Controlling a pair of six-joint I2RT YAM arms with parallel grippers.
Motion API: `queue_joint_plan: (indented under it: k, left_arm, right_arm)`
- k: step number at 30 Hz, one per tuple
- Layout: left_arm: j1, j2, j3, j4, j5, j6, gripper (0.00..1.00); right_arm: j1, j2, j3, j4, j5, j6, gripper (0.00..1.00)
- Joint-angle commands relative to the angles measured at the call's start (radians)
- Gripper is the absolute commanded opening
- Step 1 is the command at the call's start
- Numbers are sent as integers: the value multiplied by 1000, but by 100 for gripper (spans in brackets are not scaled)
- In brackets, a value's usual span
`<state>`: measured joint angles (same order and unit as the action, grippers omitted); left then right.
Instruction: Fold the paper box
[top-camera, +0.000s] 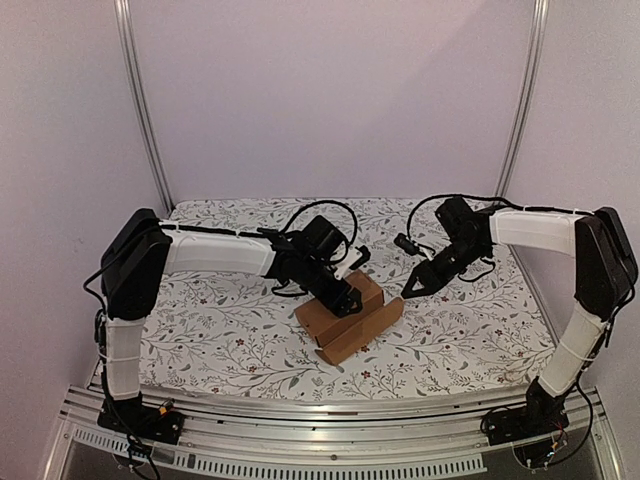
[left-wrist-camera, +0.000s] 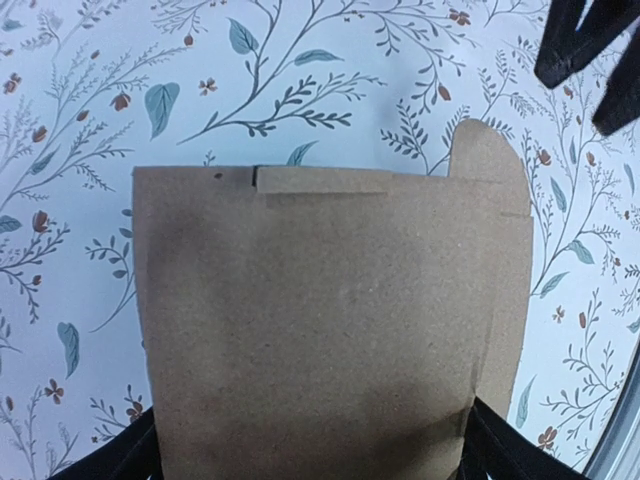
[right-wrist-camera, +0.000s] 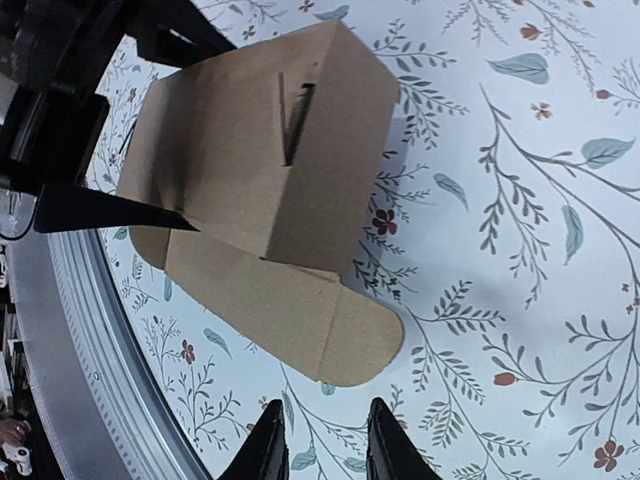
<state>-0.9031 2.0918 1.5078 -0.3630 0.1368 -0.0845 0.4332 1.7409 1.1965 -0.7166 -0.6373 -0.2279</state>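
Left jaws straddle the paper box (top-camera: 362, 328) mid-desk (top-camera: 220, 330), 1 finger (left-wrist-camera: 115, 458) at each side; whether they squeeze it I cannot tell. Right jaws hang released, narrowly parted and empty, at the box's 2 o'clock, just beside its rounded flap (right-wrist-camera: 340, 335).

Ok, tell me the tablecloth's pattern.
Tablecloth: white, teal leafy sprigs, small red flowers; left wrist view.

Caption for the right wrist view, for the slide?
Right gripper, open, poised near the half-folded paper box, its rounded flap flat on the floral table cover.
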Motion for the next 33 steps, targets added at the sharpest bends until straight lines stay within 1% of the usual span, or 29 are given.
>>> queue_joint_plan:
  k: [1, 6, 9, 12, 17, 23, 28, 33]
  left_arm:
    - [0, 19, -41, 35, -1, 23, 79]
    - [-6, 17, -41, 40, 7, 23, 79]
    - [-12, 11, -45, 48, 10, 22, 79]
    - [-14, 16, -41, 49, 12, 21, 79]
    - [-17, 32, -23, 43, 16, 23, 79]
    - [-19, 55, 3, 3, -7, 26, 79]
    - [-20, 53, -4, -4, -6, 34, 78]
    - [-23, 42, -4, 3, 3, 38, 78]
  right_arm:
    - [-30, 41, 2, 17, 17, 50, 25]
    - [-31, 129, 39, 20, 139, 99, 23]
    - [-30, 186, 52, 13, 140, 106, 23]
    - [-31, 207, 56, 14, 129, 107, 23]
    - [-31, 198, 54, 15, 51, 96, 23]
    - [-53, 160, 60, 2, 64, 91, 23]
    - [-103, 108, 37, 14, 112, 96, 23]
    - [-103, 164, 59, -2, 180, 108, 24]
